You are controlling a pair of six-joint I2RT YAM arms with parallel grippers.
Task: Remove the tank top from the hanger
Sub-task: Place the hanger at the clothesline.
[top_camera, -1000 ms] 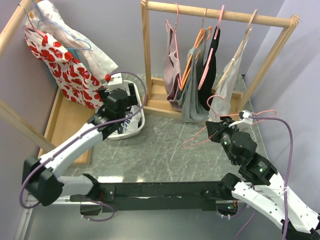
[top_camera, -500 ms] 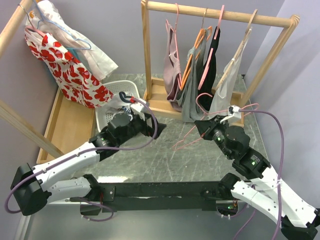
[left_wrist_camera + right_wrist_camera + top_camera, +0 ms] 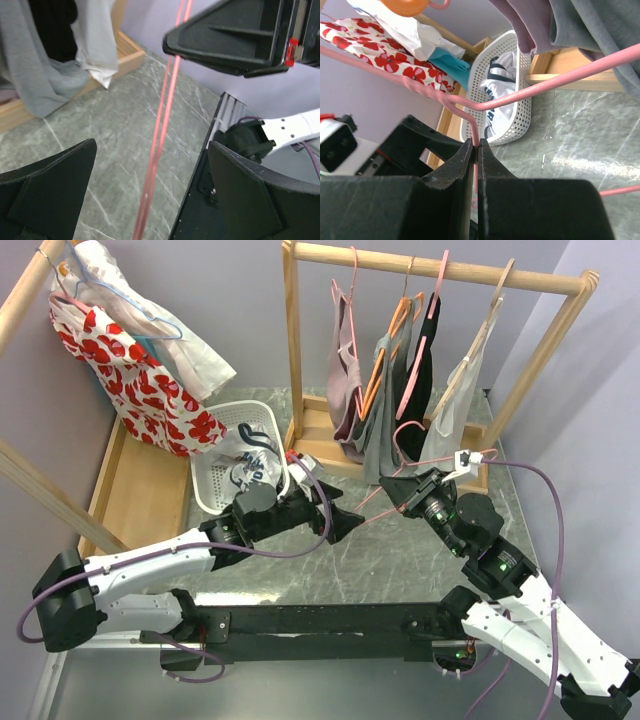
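Clamping the bare hanger (image 3: 570, 75), right end effector (image 3: 476, 145) is shut tight; left end effector (image 3: 150, 150) gapes empty around its wire. Removal looks done; any handoff next needs a square close.

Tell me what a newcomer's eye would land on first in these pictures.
A bare pink hanger, pinched in the shut right gripper above the middle of the table, draws the eye first. The wide-open left gripper faces it. Behind them stand a wooden rack of hanging tops and, to its left, a white basket holding a crumpled garment.
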